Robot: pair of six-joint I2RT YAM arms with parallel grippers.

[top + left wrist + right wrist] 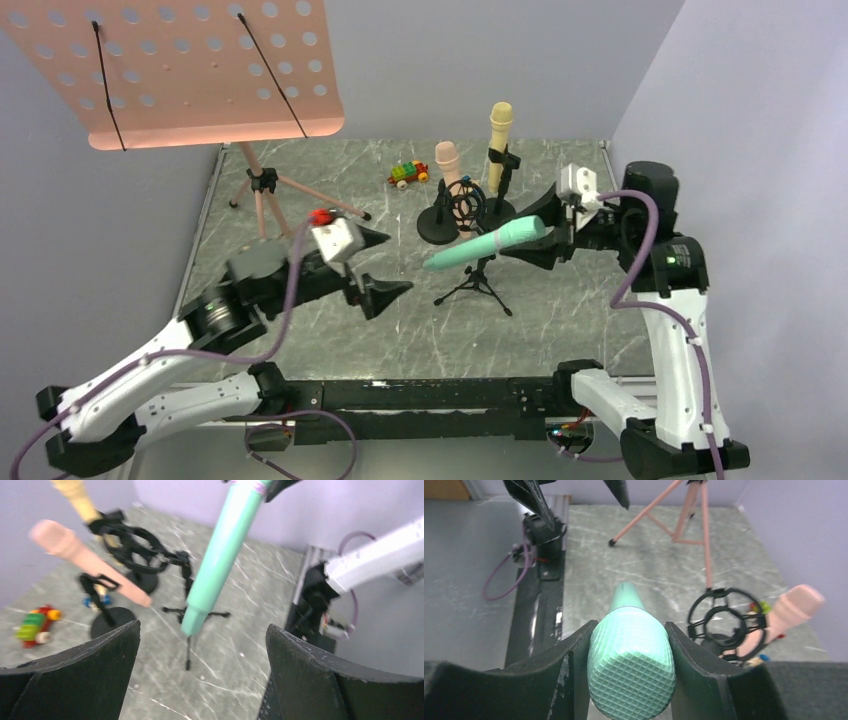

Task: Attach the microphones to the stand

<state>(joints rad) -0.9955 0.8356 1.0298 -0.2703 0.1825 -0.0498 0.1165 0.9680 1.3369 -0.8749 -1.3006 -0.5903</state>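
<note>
My right gripper (548, 228) is shut on the head of the mint-green microphone (484, 244), holding it slanted above a small black tripod stand (478, 284); its grille fills the right wrist view (631, 666). The pale yellow microphone (499, 146) stands upright in a black stand. The peach-pink microphone (450, 170) sits tilted in another stand on a round base (436, 229). A black ring shock mount (465, 208) is empty. My left gripper (377, 262) is open and empty, left of the tripod; in its view the green microphone (220, 555) hangs ahead.
A peach music stand (180, 70) on a pink tripod (262, 195) stands at the back left. A colourful toy car (408, 174) lies behind the stands. A purple wall runs along the right side. The black base rail (420, 392) spans the near edge.
</note>
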